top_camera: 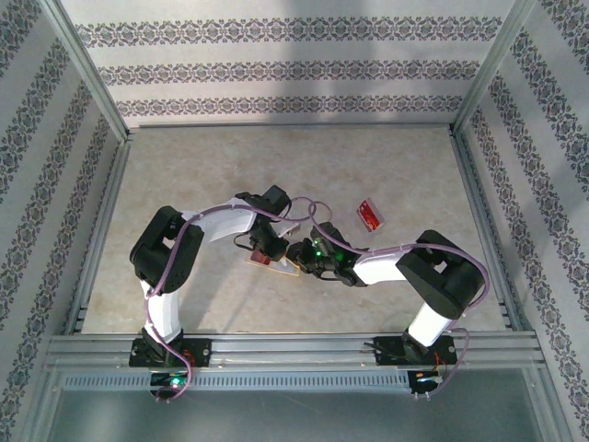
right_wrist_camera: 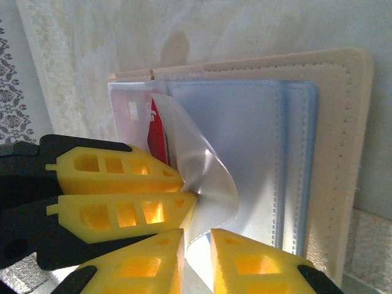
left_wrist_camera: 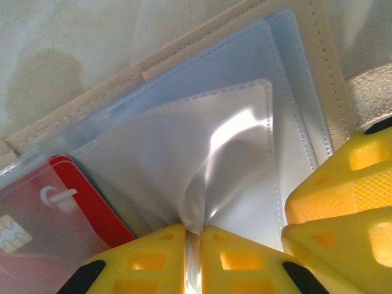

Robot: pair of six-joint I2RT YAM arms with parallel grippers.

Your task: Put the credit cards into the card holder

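Centre of desk (top_camera: 212,175): card holder (right_wrist_camera: 346,153) open, clear pocket leaf (left_wrist_camera: 184,141) pinched up

card holder: flat on the desk between the two arms, inside face up, tan stitched border around pale blue-grey pockets. From above, mostly hidden under both wrists, a tan-and-red corner poking out on the near-left side.

left hand (left_wrist_camera: 195,233): pressed together, pinching the clear pocket leaf at one edge. Leaf creased and drawn to a peak at the pinch, raised off the pockets beneath.

right hand (right_wrist_camera: 197,237): just beside the left hand, close to touching. Narrow slit between its fingers (right_wrist_camera: 257,266), leaf edge running down into that slit. Can't tell from either wrist view whether biting the leaf or only straddling it.

red card (left_wrist_camera: 98,205): already in a pocket of the card holder, left of the pinch in the left wrist view, partly under clear plastic, gold chip and white mark showing through. Same red as a thin strip behind the raised leaf in the right wrist view, just above the left hand.

loose red card (top_camera: 370,215): flat on the desk, beyond and to the right of the right hand, well apart from the card holder, touching nothing.
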